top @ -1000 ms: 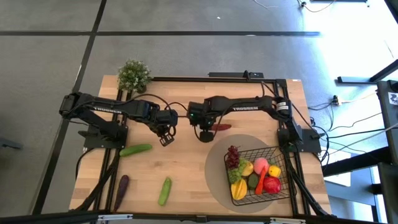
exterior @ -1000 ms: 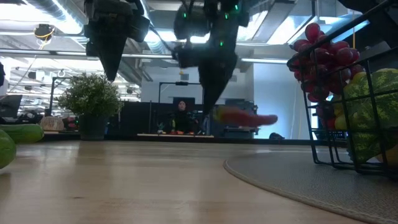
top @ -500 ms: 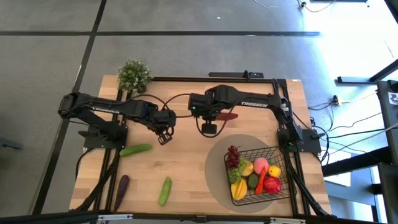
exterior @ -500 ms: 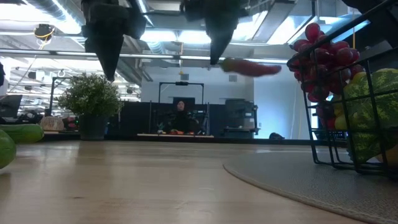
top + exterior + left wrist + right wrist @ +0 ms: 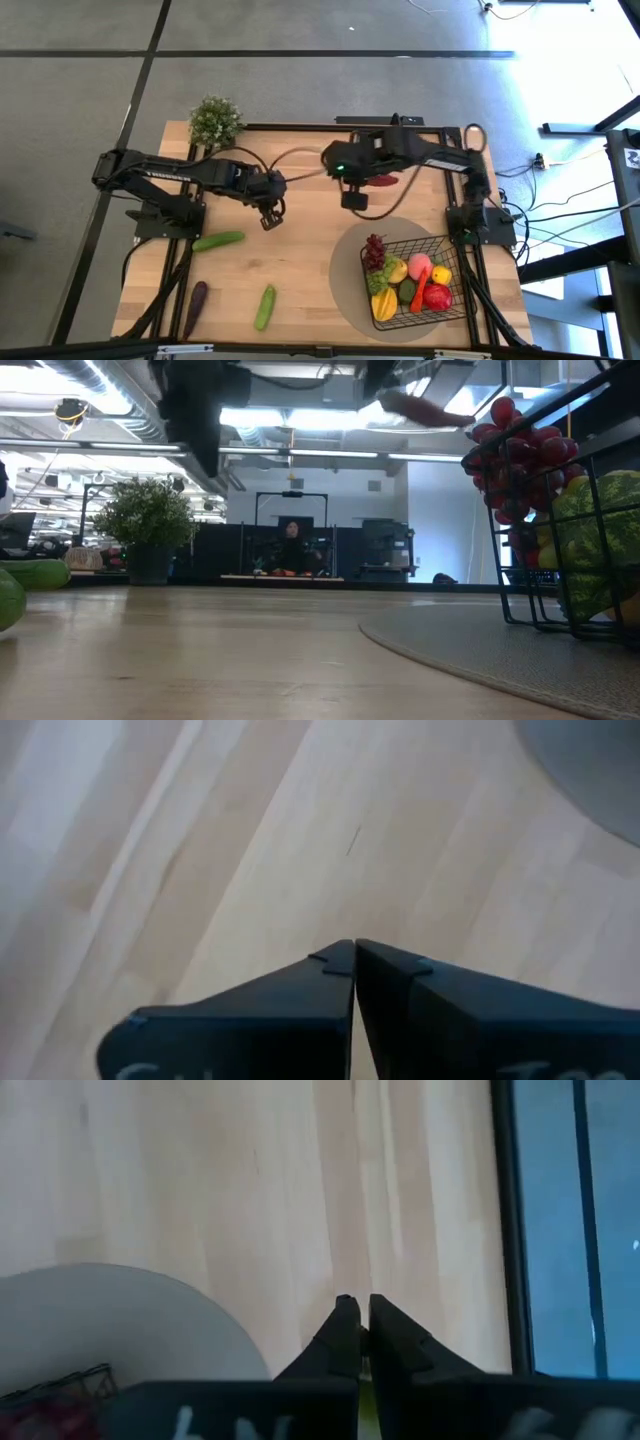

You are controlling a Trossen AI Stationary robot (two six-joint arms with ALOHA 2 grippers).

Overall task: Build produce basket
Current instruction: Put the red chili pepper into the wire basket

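Observation:
My right gripper [image 5: 361, 190] hangs high over the middle of the table's far half, shut on a red chili [image 5: 384, 181] that also shows at the top of the low view [image 5: 422, 409]. The black wire basket [image 5: 445, 305] stands at the near right on a round grey mat [image 5: 350, 285]. It holds dark red grapes [image 5: 374, 251], a lemon, a peach, a red apple and other produce. My left gripper [image 5: 270, 217] hovers shut and empty over the bare wood left of centre. Two cucumbers [image 5: 218, 240] [image 5: 265, 307] and an eggplant [image 5: 196, 298] lie on the table's left half. My right gripper pinches one end of the chili [image 5: 370, 184] between its two fingers, coming steeply from above. In the right wrist view only a yellow-green sliver [image 5: 364, 1380] shows between the fingers. The chili sticks out sideways toward the table's right, lifted well clear of the table.
A leafy potted plant [image 5: 214, 121] stands at the far left corner. The black frame rail [image 5: 340, 127] runs along the far edge. Bare wood lies between the mat and the cucumbers.
My right gripper has risen a good way with the chili, moving toward the table's right and far edges and staying shut on it. The chili has gone from just above the table to high in the low view, still sticking out to the right.

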